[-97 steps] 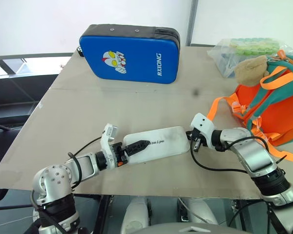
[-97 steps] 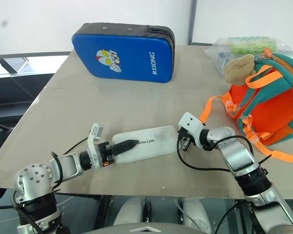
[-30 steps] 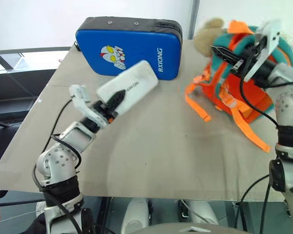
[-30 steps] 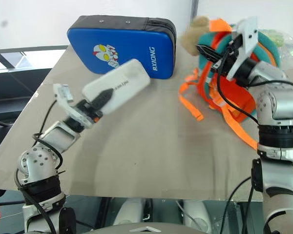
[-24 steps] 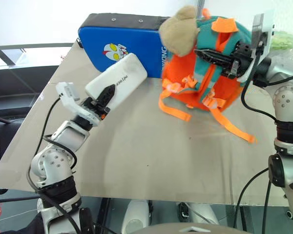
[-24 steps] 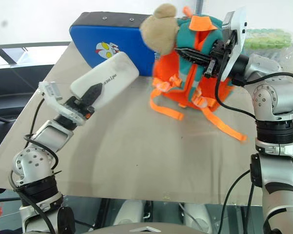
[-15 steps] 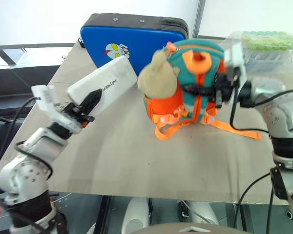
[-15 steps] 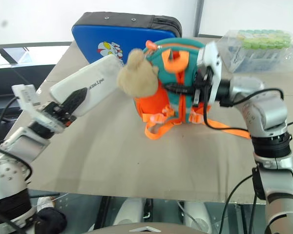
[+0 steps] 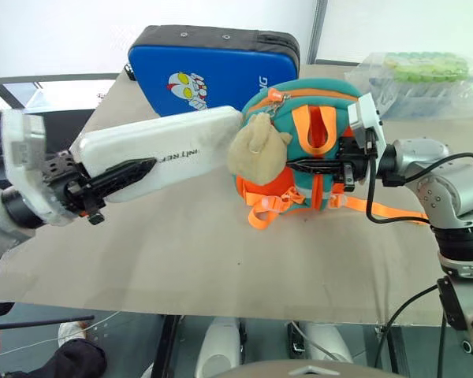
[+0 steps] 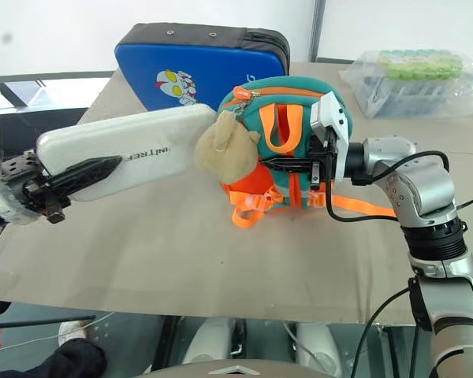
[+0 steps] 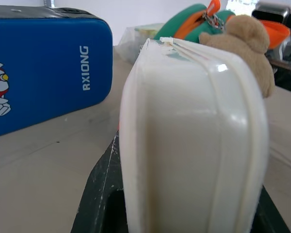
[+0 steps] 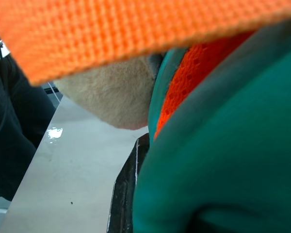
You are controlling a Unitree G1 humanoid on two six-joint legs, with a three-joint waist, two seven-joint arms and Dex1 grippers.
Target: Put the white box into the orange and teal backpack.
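Observation:
My left gripper [image 9: 134, 169] is shut on the white box [image 9: 177, 150], a flat white case with dark lettering, and holds it level above the table. The box's far end almost reaches the tan plush toy [image 9: 256, 150]. The orange and teal backpack [image 9: 319, 126] stands upright at the table's middle, its zipper opening on top. My right gripper [image 9: 298, 164] is shut on its front fabric from the right side. The left wrist view has the white box [image 11: 194, 145] end-on. The right wrist view sits close on the backpack's teal cloth [image 12: 223, 160].
A big blue cartoon-printed case [image 9: 213, 67] stands at the back of the table behind the backpack. At the back right lies a clear plastic bag [image 9: 422, 75] holding green items. Orange straps [image 9: 394, 213] trail on the table to the backpack's right.
My right gripper carried the backpack left, from the right side to the table's middle. My left arm drew the white box back and left, and rolled it level.

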